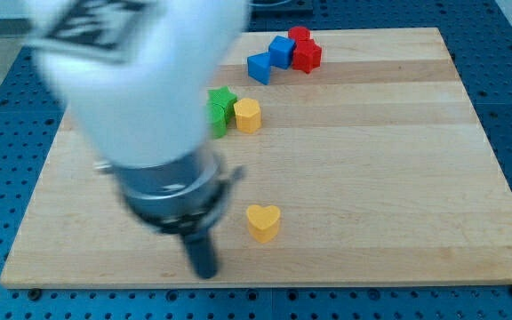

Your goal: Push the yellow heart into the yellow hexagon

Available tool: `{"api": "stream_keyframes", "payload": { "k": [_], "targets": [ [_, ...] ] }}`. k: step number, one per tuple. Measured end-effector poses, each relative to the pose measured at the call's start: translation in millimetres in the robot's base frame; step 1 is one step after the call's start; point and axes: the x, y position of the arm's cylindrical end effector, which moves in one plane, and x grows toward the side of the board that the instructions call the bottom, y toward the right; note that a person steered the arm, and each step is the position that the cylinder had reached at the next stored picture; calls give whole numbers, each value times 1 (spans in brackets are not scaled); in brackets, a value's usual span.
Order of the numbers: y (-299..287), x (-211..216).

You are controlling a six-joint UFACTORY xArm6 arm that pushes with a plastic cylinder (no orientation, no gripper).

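The yellow heart lies on the wooden board near the view's bottom centre. The yellow hexagon sits well above it, toward the view's top, touching a green star on its left. My tip is at the end of the dark rod, below and to the left of the yellow heart, a short gap away and not touching it. The arm's white body hides much of the board's left side.
Two blue blocks and two red blocks cluster at the view's top centre. A green block shows partly beside the arm, under the star. The board's bottom edge runs just below my tip.
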Motion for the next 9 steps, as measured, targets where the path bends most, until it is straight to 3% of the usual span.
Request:
{"api": "stream_keyframes", "payload": {
  "k": [1,3,4,5,6,7,9],
  "targets": [
    [57,-37],
    [40,-155],
    [51,-146],
    [54,-107],
    [21,-116],
    [15,-153],
    [22,-122]
  ]
}}
